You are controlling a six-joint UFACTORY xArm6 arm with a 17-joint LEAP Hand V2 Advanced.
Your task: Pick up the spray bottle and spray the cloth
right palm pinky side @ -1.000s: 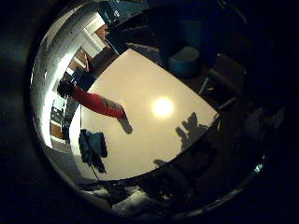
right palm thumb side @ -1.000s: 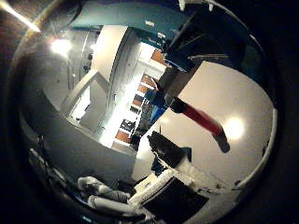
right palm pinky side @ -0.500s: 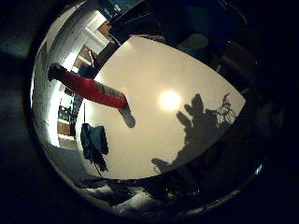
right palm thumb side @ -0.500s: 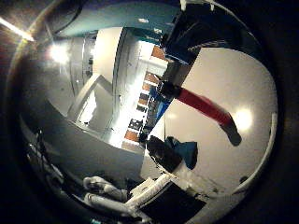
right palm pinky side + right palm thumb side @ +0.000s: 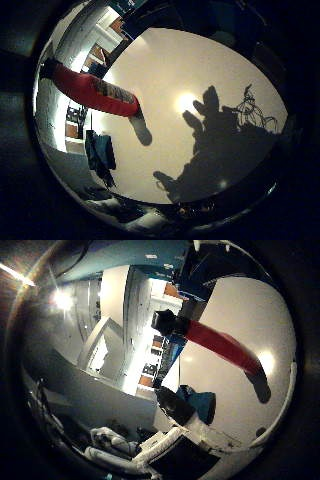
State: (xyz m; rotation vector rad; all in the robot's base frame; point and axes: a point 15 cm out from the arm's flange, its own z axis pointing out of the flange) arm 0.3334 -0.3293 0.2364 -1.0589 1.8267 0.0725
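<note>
Bottle (image 5: pixel 92 90), red, stands on the table (image 5: pixel 200 65) apart from the hand (image 5: pixel 165 447); finger state unclear.

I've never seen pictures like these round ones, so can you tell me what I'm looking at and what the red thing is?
Both pictures come from two tiny cameras set in the palm of a robot hand, one by its thumb and one by its little finger. They see very wide, so everything looks bent into a ball.

The palm looks out at a pale table. On it stands a tall red plastic spray bottle with a black top, and near the table's edge lies a crumpled dark blue cloth. The dark spiky shape on the table is the hand's own shadow.

In the thumb-side picture, the white and black piece is part of the robot's hand. It holds nothing; the bottle stands on its own.
</note>
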